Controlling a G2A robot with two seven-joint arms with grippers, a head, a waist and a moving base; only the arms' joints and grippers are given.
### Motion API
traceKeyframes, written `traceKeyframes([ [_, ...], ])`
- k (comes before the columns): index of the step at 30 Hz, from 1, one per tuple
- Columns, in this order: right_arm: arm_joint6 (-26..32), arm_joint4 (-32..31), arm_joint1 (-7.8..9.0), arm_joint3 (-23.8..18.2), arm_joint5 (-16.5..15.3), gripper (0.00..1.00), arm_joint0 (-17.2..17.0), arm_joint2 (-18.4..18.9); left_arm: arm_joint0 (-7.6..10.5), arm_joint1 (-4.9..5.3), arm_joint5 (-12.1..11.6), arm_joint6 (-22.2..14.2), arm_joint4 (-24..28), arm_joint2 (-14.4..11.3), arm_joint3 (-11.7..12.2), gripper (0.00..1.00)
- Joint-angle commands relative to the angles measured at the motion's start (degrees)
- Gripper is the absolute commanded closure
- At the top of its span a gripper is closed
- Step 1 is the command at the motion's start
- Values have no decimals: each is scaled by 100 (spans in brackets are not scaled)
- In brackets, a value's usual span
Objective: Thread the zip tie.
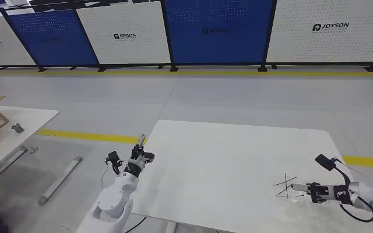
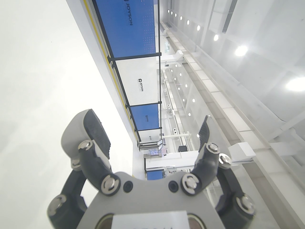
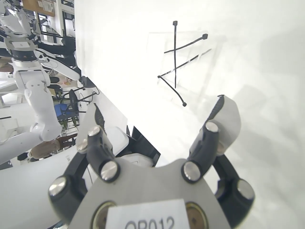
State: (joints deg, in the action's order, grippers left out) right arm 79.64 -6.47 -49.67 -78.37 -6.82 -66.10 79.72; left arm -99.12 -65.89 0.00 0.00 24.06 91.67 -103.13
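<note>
The zip ties are lying in a small crossed heap on a clear sheet near the counter's right front corner, black strands overlapping one another. Because they are crossing, no single long axis is serving for the heap. One tie seems to be running roughly away from the right tool, two more are lying across it at a slant, and a short angled piece is sitting closest to the tool; I cannot tell whether that piece is a separate tie or the bent tail of another. The right tool is hovering just beside the heap, low over the counter, with its jaws spread wide and nothing between them. The heap is lying straight ahead of its opening, near but apart from both fingertips. The left tool is waiting at the counter's far left edge, well apart from the ties, likewise gaping and empty, and pointing out toward the room, not at the work. So the right arm is clearly the nearer one, and the pickup is looking like its job. The trouble is likely to be pinching one thin strand out of the tangle without dragging its neighbours along.
</note>
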Motion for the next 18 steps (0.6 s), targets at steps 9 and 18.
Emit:
traceKeyframes([
  [9, 0, 195, 129, 21, -255, 0, -113, -241, 0, 0, 0, 0, 0, 0, 0, 0],
  [18, 0, 195, 129, 21, -255, 0, -113, -241, 0, 0, 0, 0, 0, 0, 0, 0],
])
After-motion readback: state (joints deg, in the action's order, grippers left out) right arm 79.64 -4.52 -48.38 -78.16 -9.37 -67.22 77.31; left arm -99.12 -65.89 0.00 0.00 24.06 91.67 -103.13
